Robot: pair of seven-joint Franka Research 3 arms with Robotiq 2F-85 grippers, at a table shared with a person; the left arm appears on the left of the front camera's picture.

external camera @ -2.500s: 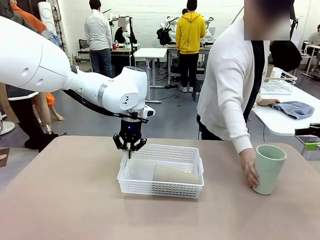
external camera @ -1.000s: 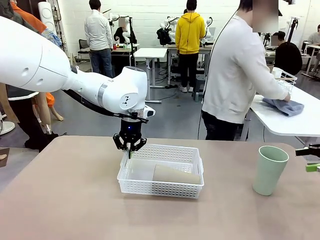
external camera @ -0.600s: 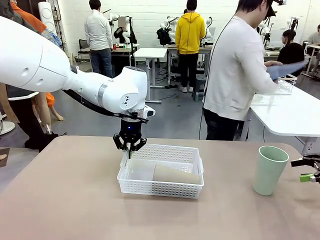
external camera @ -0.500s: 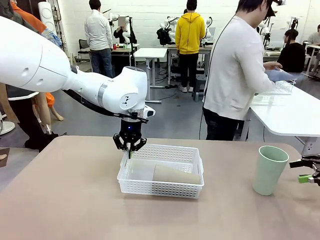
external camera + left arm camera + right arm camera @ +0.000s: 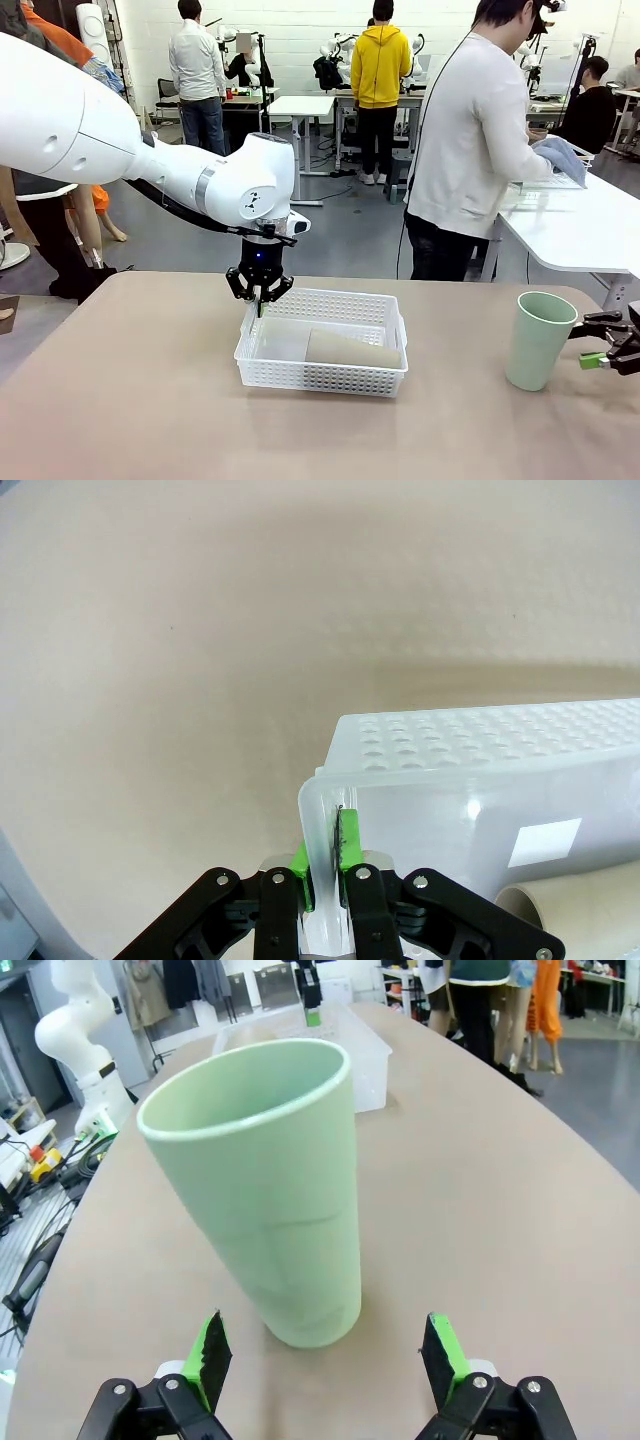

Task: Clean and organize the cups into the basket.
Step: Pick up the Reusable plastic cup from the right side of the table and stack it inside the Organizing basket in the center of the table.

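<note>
- The left gripper hangs down at the far-left corner of the white lattice basket. Its green pads are pinched together on the basket's wall, one pad inside and one outside.
- The basket sits near the middle of the tan table. A tan cup lies on its side inside, along the near wall and toward the basket's right end.
- The mint-green cup stands upright, mouth up, on the table's right side, well apart from the basket.
- The right gripper is low over the table just to the right of that cup. Its fingers are spread wide and level with the cup's lower half, and neither pad touches the cup.
- A person stands at the far side, turned toward a neighbouring white table, with a blue-grey cloth in hand.
</note>
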